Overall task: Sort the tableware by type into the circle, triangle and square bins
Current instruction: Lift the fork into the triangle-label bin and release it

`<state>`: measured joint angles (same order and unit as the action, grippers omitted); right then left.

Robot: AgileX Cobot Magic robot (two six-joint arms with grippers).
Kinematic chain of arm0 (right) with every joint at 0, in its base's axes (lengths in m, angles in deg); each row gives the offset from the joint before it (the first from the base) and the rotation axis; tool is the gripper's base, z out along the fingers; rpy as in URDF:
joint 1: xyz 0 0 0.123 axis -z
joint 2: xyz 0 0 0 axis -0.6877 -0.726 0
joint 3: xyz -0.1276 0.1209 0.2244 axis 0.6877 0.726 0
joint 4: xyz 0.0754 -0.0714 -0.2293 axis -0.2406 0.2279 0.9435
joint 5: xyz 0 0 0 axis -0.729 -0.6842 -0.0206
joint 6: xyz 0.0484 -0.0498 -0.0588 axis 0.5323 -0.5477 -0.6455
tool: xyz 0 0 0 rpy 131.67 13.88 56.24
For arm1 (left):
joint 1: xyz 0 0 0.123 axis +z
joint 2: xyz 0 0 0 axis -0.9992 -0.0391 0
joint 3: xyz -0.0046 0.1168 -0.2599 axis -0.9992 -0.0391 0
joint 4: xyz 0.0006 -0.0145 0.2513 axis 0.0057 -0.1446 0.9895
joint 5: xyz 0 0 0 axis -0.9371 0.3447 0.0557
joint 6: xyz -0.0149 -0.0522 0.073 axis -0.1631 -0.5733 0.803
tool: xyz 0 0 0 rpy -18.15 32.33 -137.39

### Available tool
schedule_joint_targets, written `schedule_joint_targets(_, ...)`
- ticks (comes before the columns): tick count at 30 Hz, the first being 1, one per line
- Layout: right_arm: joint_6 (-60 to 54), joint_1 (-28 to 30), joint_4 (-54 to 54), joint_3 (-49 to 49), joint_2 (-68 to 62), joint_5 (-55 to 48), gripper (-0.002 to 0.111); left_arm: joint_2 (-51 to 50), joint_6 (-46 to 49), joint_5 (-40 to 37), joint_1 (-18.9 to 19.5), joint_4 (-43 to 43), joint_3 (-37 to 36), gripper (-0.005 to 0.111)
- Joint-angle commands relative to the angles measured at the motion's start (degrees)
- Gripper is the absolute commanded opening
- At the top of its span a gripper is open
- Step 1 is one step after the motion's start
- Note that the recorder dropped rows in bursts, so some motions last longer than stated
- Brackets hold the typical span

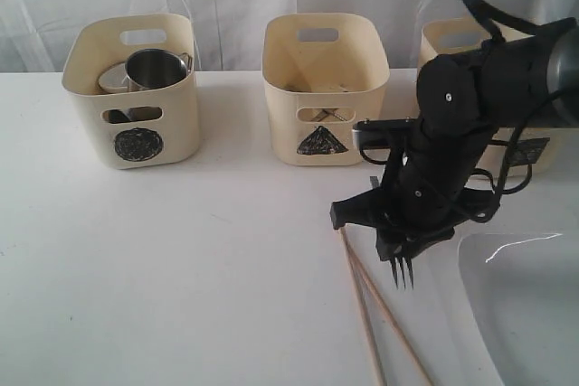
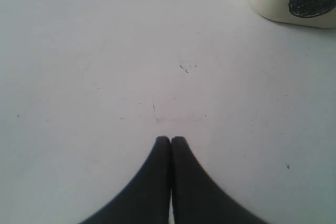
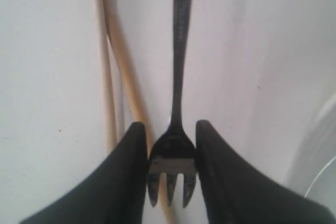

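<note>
Lying at the near edge of the white worktop (image 1: 208, 277), two pale wooden chopsticks (image 1: 373, 314) spread apart toward that edge and meet at their far ends. A large white square plate (image 1: 529, 314) fills the near right corner. Just beyond, the black right gripper (image 1: 400, 249) is clamped on the head of a dark steel fork (image 1: 401, 271), a finger (image 3: 128, 166) on either side, tines projecting toward the near edge, chopsticks just beside it. The left gripper (image 2: 170, 140) shows its jaws pressed together over bare worktop, holding nothing. Along the far edge stand three cream plastic tubs with cut-out handles: the circle-marked tub (image 1: 90, 110) at the left, containing a steel handled mug (image 1: 156, 68); the triangle-marked tub (image 1: 288, 88) at the middle; and a third tub (image 1: 448, 38) at the right, largely hidden by the arm.
</note>
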<state>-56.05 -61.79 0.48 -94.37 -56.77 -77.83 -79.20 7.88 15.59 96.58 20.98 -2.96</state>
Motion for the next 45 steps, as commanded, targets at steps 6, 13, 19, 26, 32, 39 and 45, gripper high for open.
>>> schedule_joint_targets(6,-1.9,-0.1,0.5,-2.2,9.9,-0.3,0.000,0.3,-0.2,-0.1,-0.4,-0.4,-0.2,0.000)
schedule_joint_targets(13,-6.8,2.7,0.3,-11.3,9.1,9.1,0.000,0.3,-0.1,-0.1,-0.4,-0.4,-0.2,0.000)
schedule_joint_targets(19,-8.1,6.4,0.1,-22.6,0.8,17.8,0.000,0.3,-0.1,-0.1,-0.4,-0.4,-0.2,0.000)
schedule_joint_targets(26,-8.1,7.0,0.3,-31.0,-11.6,34.3,0.000,0.3,-0.1,-0.1,-0.4,-0.4,-0.2,0.000)
schedule_joint_targets(32,-8.1,7.0,0.3,-32.5,-17.9,37.6,0.002,0.3,-0.1,-0.1,-0.4,-0.4,-0.2,0.000)
schedule_joint_targets(39,-8.2,7.0,0.3,-32.5,-19.2,36.3,0.025,0.3,-0.1,-0.1,-0.4,-0.4,-0.2,0.000)
schedule_joint_targets(45,-8.3,7.0,0.3,-32.5,-16.9,31.4,0.026,0.3,-0.1,-0.1,-0.4,-0.4,-0.2,0.000)
